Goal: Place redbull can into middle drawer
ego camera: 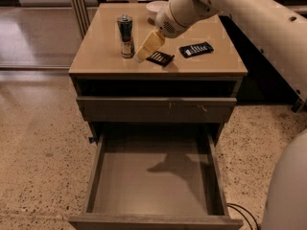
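Cream end effector (142,55) hovers just beside upright redbull can (126,36); grip state unclear; middle drawer (153,221) open.

redbull can (125,34) on cabinet top (98,56), end effector (140,56) just right of it, middle drawer (154,221) open below

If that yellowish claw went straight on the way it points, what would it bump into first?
Probably the redbull can: the gripper slants down and left toward the can's base, close beside it. Depth is unclear, so it might instead touch the tabletop just in front of the can.
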Robot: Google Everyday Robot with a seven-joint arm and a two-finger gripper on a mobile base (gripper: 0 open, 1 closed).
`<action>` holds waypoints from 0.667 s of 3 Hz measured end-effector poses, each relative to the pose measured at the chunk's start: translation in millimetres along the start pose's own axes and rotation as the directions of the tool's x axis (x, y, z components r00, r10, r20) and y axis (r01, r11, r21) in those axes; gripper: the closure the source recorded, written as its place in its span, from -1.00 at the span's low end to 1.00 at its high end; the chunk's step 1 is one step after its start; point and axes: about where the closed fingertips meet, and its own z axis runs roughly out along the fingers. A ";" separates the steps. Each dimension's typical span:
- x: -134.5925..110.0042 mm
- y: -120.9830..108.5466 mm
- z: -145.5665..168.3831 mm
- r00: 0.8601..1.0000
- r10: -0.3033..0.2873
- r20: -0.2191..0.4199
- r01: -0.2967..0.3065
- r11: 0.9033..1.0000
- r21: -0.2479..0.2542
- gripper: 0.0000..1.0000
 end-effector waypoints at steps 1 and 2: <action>-10.5 -11.4 22.5 1.000 0.007 0.020 -0.007 1.000 0.011 -1.00; -23.5 -14.6 48.5 0.998 0.033 0.061 -0.034 0.999 0.017 -1.00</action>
